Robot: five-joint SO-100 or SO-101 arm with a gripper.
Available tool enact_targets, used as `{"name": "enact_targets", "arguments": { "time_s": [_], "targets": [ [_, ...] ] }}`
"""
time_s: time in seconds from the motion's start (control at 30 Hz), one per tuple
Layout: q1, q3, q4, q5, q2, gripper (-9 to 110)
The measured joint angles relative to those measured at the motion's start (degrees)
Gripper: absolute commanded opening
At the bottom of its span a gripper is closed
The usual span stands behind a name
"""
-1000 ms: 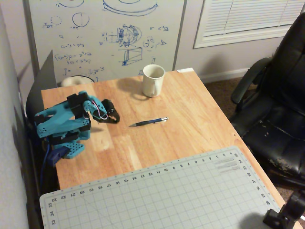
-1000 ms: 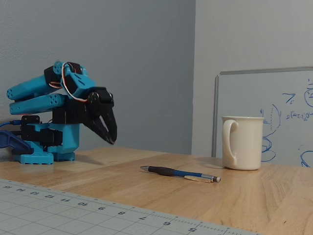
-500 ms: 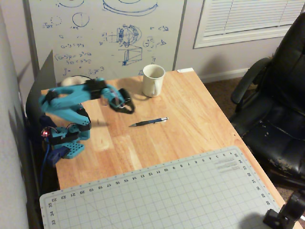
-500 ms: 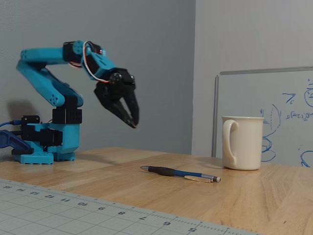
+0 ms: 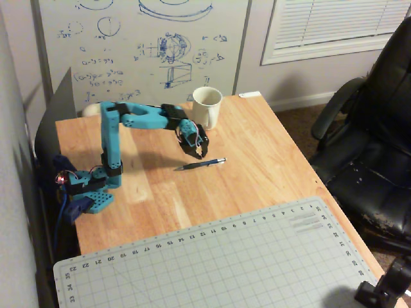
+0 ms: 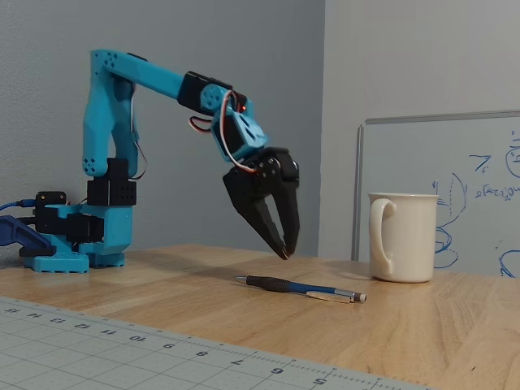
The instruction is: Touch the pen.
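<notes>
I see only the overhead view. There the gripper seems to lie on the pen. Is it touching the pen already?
Observer: No. In the fixed view the gripper hangs above the pen, with a clear gap of air under the fingertips.
Operator: Are the jaws open or shut? From above I cannot tell.
Observer: In the fixed view the two fingers are nearly together, with only a narrow slit between them, pointing down.
Operator: Is the mug in the way?
Observer: The fixed view shows the mug standing apart from the gripper, its handle turned toward the arm, with free space between them.
</notes>
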State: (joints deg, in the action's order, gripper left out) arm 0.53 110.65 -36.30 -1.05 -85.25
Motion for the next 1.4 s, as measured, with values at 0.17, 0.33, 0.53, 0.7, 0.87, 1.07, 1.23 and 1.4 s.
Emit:
{"name": "enact_targets", "arguments": {
  "time_s": [0.17,0.33,0.53,0.7,0.87,1.07,1.23,1.4],
  "targets": [
    [0.0,-5.1,0.6,0.0,8.4,1],
    [0.0,-6.2,0.6,0.0,10.1,1],
    [0.0,-6.7,0.6,0.0,10.1,1],
    [0.0,-7.6,0.6,0.0,10.1,1],
    [0.0,-9.4,0.6,0.0,8.4,1],
    [0.0,-9.8,0.6,0.0,7.8,1],
    [0.0,-10.1,0.6,0.0,10.4,1],
    [0.0,-10.3,0.6,0.0,12.2,1]
  ]
}}
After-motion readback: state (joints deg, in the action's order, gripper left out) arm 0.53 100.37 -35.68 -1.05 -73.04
